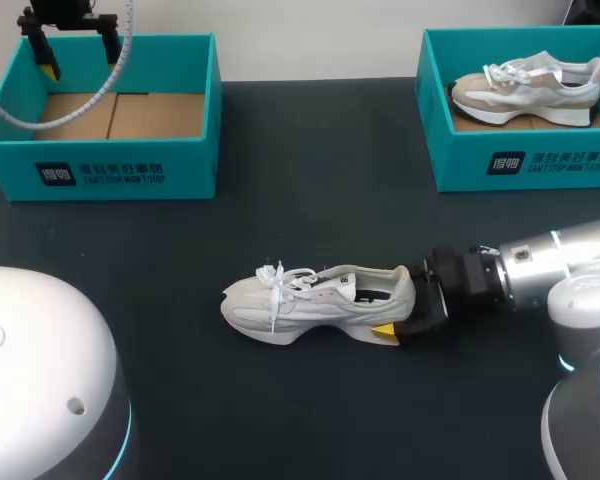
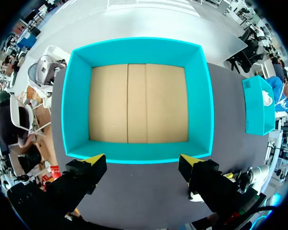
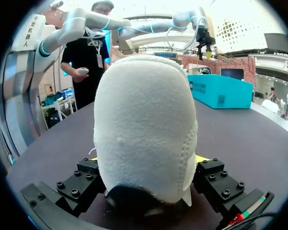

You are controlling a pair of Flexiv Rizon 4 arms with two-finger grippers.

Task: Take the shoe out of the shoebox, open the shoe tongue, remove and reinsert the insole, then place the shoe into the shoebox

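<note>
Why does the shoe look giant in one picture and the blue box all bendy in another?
Right wrist view: the shoe sits right against the lens, so it fills the frame. Left wrist view: the fisheye lens bows the straight walls of the box outward. Head view: the camera is far above, so shoe and box look ordinary, with straight edges.

White shoe (image 1: 315, 300) upright (teal shoebox (image 1: 195, 170) empty)

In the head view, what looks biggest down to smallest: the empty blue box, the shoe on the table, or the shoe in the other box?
1. Empty box.
2. Shoe on the table.
3. Boxed shoe: looks slightly smaller, but it lies farther from the camera, so that's unsure.
</note>
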